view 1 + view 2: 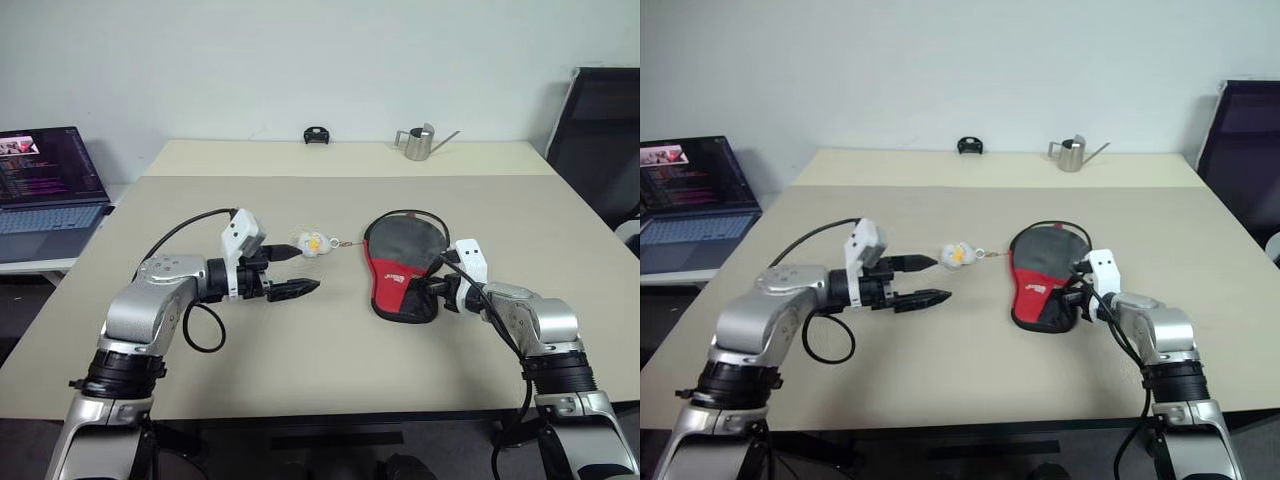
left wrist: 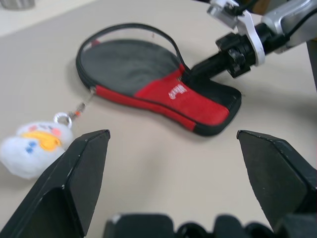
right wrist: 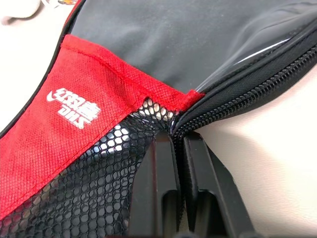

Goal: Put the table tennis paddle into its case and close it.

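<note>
Here, at the right of centre in the left eye view, we see the right claw (image 1: 428, 291) with its two black fingers (image 3: 159, 183) pressed together, pinched at the case's zipper rim where the black mesh meets the red panel. At centre left, the left claw (image 1: 296, 270) hangs above the counter (image 1: 330, 360) with its fingers spread wide and nothing between them; its tips point toward the case.

The case (image 1: 402, 266) lies flat on the counter, right of centre, its narrow handle end nearest the right claw and its round end farther up the frame. Its red panel bears a white logo (image 3: 72, 107). Along the round end, the zipper rim stands lifted in an arc, so the case is partly open there. We cannot tell whether the table tennis paddle is inside.

A small white plush charm (image 1: 311, 243) lies just beside the left claw's tips, joined to the case's rim by a short chain.

In the upper part of the frame, a metal watering can (image 1: 418, 142) and a small black object (image 1: 317, 135) stand near the counter's far edge. An open laptop (image 1: 48, 190) sits at the upper left.
</note>
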Controlling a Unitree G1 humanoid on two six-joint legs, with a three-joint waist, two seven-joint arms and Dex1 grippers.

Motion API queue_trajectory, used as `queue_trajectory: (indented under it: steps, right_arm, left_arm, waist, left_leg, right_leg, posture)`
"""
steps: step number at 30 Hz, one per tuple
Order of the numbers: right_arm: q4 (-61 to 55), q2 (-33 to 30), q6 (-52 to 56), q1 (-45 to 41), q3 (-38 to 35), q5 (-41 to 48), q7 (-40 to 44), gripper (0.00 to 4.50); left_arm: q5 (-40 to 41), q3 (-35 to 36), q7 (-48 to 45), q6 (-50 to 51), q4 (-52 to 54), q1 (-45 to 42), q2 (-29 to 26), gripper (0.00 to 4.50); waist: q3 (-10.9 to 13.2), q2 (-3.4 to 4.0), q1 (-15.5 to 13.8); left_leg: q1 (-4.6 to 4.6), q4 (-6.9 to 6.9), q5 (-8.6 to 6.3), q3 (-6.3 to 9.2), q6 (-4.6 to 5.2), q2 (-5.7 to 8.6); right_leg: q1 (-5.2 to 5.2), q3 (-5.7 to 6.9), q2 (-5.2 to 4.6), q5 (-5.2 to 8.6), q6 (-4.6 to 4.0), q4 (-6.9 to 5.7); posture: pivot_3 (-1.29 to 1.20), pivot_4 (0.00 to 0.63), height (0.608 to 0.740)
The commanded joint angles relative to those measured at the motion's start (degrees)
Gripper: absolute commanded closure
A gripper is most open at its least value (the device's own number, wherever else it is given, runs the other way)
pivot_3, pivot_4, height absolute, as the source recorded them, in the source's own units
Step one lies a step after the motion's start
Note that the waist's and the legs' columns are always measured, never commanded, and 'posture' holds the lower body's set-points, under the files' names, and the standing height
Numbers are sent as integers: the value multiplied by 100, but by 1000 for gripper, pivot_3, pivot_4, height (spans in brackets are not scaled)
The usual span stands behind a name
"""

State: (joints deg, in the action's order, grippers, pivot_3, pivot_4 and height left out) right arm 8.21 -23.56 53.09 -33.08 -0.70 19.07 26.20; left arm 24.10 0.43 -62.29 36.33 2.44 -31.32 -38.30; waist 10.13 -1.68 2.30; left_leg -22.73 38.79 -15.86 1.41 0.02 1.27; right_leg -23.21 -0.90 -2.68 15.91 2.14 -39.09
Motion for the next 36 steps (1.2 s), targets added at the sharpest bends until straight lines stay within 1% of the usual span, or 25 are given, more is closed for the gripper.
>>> queue_trajectory:
  steps: [1, 10, 14, 20, 25, 29, 36]
  right_arm:
    - [-159, 126, 155, 126, 578, 13, 397, 4484]
    - [-879, 59, 194, 292, 986, 87, 904, 4484]
    - [-1442, -64, 428, 522, 1110, 258, 1133, 4484]
    - [-2315, -184, 910, 904, 1115, 520, 1194, 4484]
    - [-2842, -194, 1286, 1224, 975, 693, 1062, 4484]
    - [-3156, -144, 1676, 1436, 720, 858, 864, 4484]
    - [-3703, 3, 2313, 1856, 168, 1162, 464, 4484]
  left_arm:
    - [198, 162, -62, 112, 446, 186, -250, 0]
    - [429, 96, -128, 289, 826, 571, -488, 0]
    - [550, 34, -246, 393, 1011, 704, -551, 0]
    - [671, -72, -539, 440, 1228, 913, -757, 0]
    - [782, -130, -745, 495, 1508, 1139, -912, 0]
    - [918, -123, -768, 609, 1673, 1206, -986, 0]
    - [1027, -105, -992, 546, 2062, 1706, -1417, 0]
  waist:
    - [0, 0, 13]
    - [0, 0, 101]
    - [0, 0, 98]
    - [1, 1, 89]
    - [1, 1, 59]
    - [1, 1, 31]
    - [1, 1, -41]
  left_leg:
    - [0, -1, 0, 1, 0, -1]
    - [-2, -7, -1, 1, 0, -4]
    - [-4, -8, -1, 2, 0, -5]
    - [-6, -8, -2, 4, -1, -5]
    - [-8, -8, -2, 5, -1, -5]
    - [-9, -8, -2, 6, -1, -5]
    - [-10, -8, -2, 6, -1, -4]
  right_leg:
    - [0, 0, 0, 0, 0, 1]
    - [-4, -1, 4, 1, -1, 5]
    - [-5, 0, 5, 1, -1, 8]
    - [-6, 0, 4, 1, -1, 10]
    - [-6, 2, 2, 2, -1, 11]
    - [-5, 4, 2, 2, -1, 12]
    - [-5, 4, 0, 3, -1, 14]
  posture:
    - [0, 150, 740]
    - [0, 150, 740]
    - [0, 150, 740]
    - [0, 150, 740]
    - [0, 150, 740]
    - [0, 150, 740]
    - [0, 150, 740]
